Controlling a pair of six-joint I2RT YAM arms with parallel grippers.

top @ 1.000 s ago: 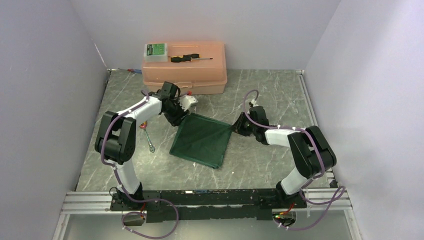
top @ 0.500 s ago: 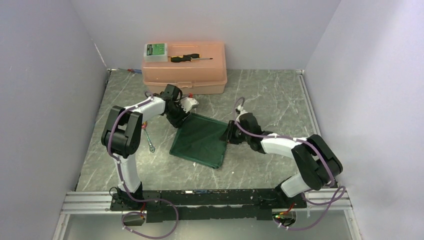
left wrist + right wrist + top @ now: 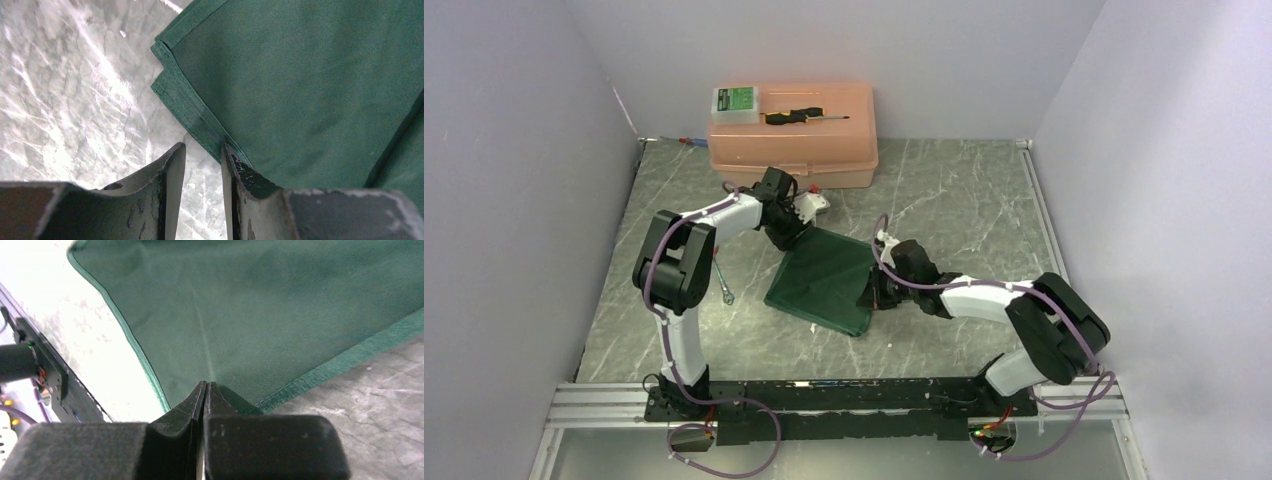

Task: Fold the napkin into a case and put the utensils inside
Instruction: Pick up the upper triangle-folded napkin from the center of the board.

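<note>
Since the napkin (image 3: 819, 280) seems limp, take its corners: right gripper (image 3: 205, 385) is shut above the napkin, left gripper (image 3: 202, 147) stands apart

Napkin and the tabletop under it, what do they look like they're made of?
The napkin looks like woven cloth, matte dark green: a fine weave and a stitched hem show. The tabletop looks like grey marble or a marble-print laminate, glossy, with pale veins and glare; which one, I cannot tell.
</note>
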